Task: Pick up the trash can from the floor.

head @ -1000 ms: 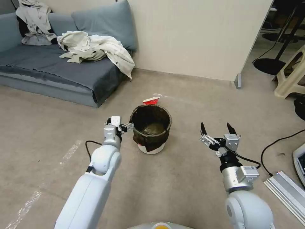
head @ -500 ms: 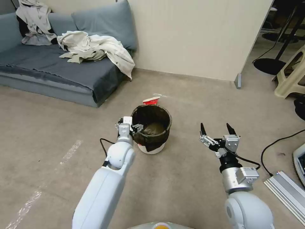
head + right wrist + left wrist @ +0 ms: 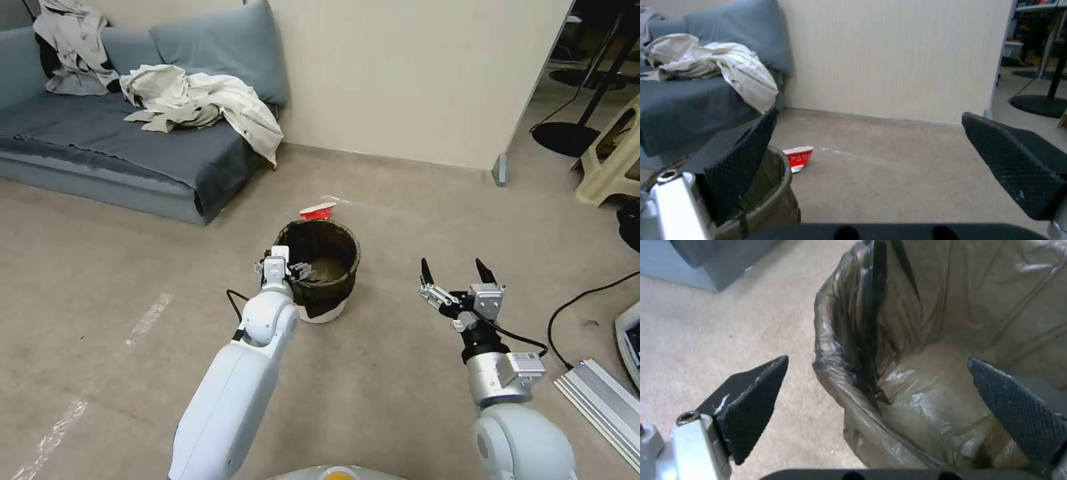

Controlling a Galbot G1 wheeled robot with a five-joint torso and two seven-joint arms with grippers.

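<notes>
White plastic trash can (image 3: 319,270), thin, light, bag-lined, slippery. Left gripper (image 3: 876,406) spread, straddling can's near rim: grip there. Right gripper (image 3: 457,275) spread, right of can.

Soft, even indoor light falls across the floor (image 3: 400,373), with only a faint shadow pooled at the base of the trash can (image 3: 319,270). In the left wrist view the bag lining shows pale glare patches on its creases, and the close gripper fingers (image 3: 751,400) look slightly soft. The doorway area at the far right is dimmer.
</notes>
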